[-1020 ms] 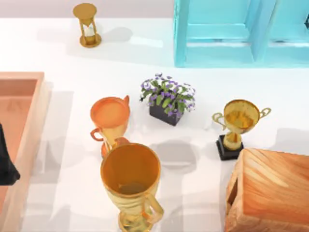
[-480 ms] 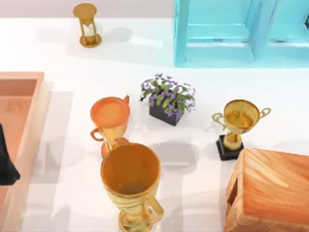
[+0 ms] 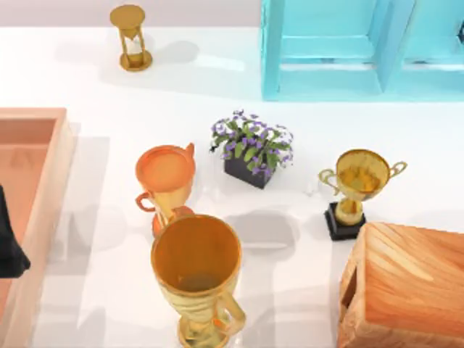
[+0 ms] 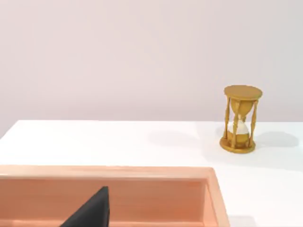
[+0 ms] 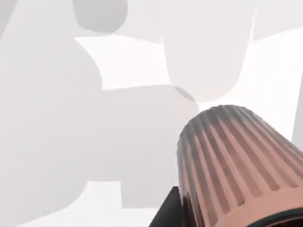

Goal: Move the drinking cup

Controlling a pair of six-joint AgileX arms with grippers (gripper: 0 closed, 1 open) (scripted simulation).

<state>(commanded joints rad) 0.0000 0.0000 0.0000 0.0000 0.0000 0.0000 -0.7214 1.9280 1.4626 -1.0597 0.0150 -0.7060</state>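
We see the drinking cup [image 3: 196, 279], ribbed and pinkish-brown, at our right gripper; at the table's front, left of centre, is a tall, glossy golden trophy cup with a handle and ridged stem, standing upright just in front of an orange trophy cup [image 3: 166, 179]. Right of it stand a black-potted purple flower plant [image 3: 251, 148], a small gold trophy [image 3: 358, 190] and a grained wooden box [image 3: 406, 290]. Our left gripper [image 3: 10, 246] hangs dark over the wooden tray [image 3: 40, 181] — whether its fingers are spread, we cannot tell.

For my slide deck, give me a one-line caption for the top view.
Two gold trophy cups, an orange cup, potted flowers and an hourglass on a white table.
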